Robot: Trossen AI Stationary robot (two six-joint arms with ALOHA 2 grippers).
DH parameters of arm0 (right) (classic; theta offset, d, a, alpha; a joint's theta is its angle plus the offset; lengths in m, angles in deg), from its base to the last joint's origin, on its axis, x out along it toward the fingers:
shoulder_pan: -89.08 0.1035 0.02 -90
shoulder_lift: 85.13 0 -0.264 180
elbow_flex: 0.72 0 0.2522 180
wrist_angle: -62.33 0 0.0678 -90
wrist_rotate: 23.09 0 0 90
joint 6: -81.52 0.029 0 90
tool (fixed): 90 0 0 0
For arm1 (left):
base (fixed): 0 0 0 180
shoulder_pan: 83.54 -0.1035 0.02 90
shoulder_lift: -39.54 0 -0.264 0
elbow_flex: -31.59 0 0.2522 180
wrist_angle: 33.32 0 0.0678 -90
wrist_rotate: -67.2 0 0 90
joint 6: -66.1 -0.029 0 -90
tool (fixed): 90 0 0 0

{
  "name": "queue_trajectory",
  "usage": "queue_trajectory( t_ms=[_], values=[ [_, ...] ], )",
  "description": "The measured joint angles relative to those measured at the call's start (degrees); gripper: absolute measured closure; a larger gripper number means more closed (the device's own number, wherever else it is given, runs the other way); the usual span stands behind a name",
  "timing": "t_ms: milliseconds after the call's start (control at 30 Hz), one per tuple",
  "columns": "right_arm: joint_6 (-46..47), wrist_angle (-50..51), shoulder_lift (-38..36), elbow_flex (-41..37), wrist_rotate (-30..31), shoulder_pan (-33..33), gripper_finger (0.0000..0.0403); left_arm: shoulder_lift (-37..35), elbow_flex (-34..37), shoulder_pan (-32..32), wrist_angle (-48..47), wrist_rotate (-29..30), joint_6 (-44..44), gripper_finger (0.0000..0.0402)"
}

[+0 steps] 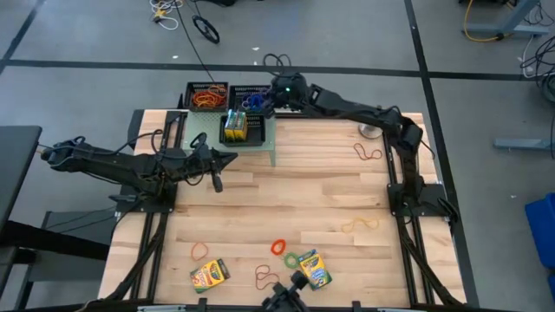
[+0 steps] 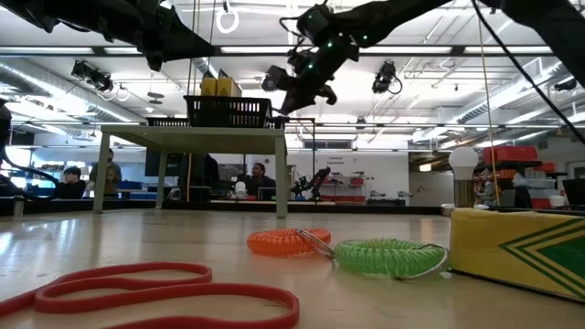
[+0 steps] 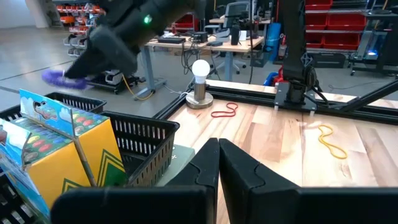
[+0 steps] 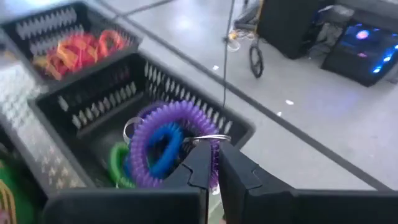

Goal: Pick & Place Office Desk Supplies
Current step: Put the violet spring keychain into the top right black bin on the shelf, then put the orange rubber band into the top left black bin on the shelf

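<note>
Reaching over the back tray (image 4: pixel 74 106), the right claw (image 4: pixel 211 163) pinches a purple coil (image 4: pixel 180 121).

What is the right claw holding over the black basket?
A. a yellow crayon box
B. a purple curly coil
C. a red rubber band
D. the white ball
B: the right wrist view shows the right claw pinched shut on a purple curly coil, hanging above a black basket at the far edge of the table.
</note>
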Motion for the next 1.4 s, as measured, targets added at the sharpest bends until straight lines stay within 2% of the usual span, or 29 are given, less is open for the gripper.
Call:
queue_trajectory(
  t_ms=[167, 533, 733, 867, 1067, 1267, 1400],
  values=[
    [-1.4, -2.6, 1.0, 0.2, -2.4, -0.1, 0.0362, 0.0, 0.0, 0.0, 0.0, 0.0, 0.0, 0.0383],
    [-2.4, -3.4, 0.9, 0.1, -2.9, -0.1, 0.0271, 0.0, 0.0, 0.0, 0.0, 0.0, 0.0, 0.0384],
    [-4.5, -3.0, -0.4, 0.1, -4.1, 0.7, 0.0251, 0.0, 0.0, 0.0, 0.0, 0.0, 0.0, 0.0383],
    [-9.3, -1.6, -3.8, 0.1, -4.0, 2.5, 0.0280, 0.0, 0.0, 0.0, 0.0, 0.0, 0.0, 0.0383],
    [-15.1, 1.4, -4.7, 0.1, -4.1, 7.1, 0.0386, 0.0, 0.0, 0.0, 0.0, 0.0, 0.0, 0.0383],
    [-18.6, 1.0, -4.8, 0.1, -4.1, 12.1, 0.0385, 0.0, 0.0, 0.0, 0.0, 0.0, 0.0, 0.0383],
    [-17.8, 0.5, -4.9, 0.1, -4.1, 14.4, 0.0398, 0.0, 0.0, 0.0, 0.0, 0.0, 0.0, 0.0383]
  ],
)
